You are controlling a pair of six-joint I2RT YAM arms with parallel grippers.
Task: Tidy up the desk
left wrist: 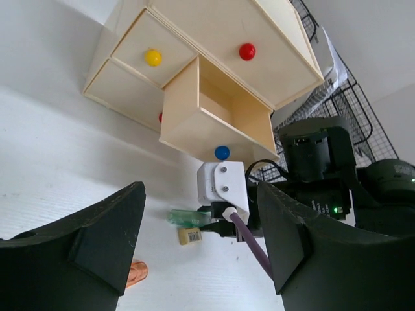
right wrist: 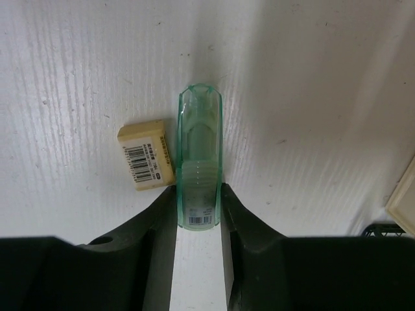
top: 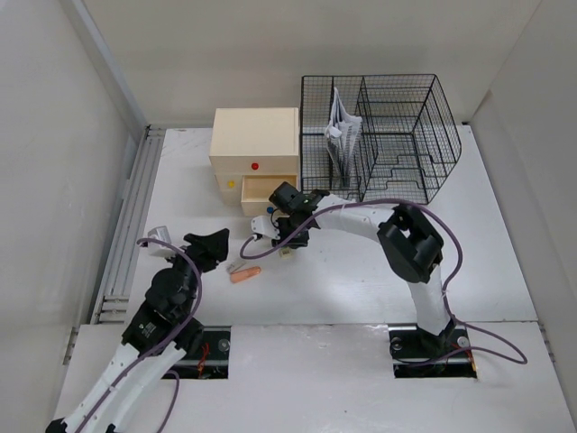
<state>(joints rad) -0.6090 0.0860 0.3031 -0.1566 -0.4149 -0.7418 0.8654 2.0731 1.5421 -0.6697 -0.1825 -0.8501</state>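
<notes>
On the white desk [top: 352, 280] lies a clear green tube [right wrist: 200, 155] with a barcode label at its near end. My right gripper [right wrist: 198, 194] is shut on that end, a finger pressed against each side. A beige eraser [right wrist: 146, 163] with a barcode touches the tube's left side. The tube [left wrist: 185, 217] and the eraser [left wrist: 190, 235] also show in the left wrist view, just in front of the open drawer [left wrist: 220, 110]. My left gripper [left wrist: 201, 240] hangs open and empty above the desk, with an orange piece [left wrist: 136, 272] by its left finger.
A beige wooden drawer box [top: 255, 144] stands at the back, its lower right drawer [top: 261, 191] pulled out. A black wire-mesh organizer [top: 388, 135] holding papers stands to its right. A ridged metal rail [top: 126, 225] runs along the desk's left side.
</notes>
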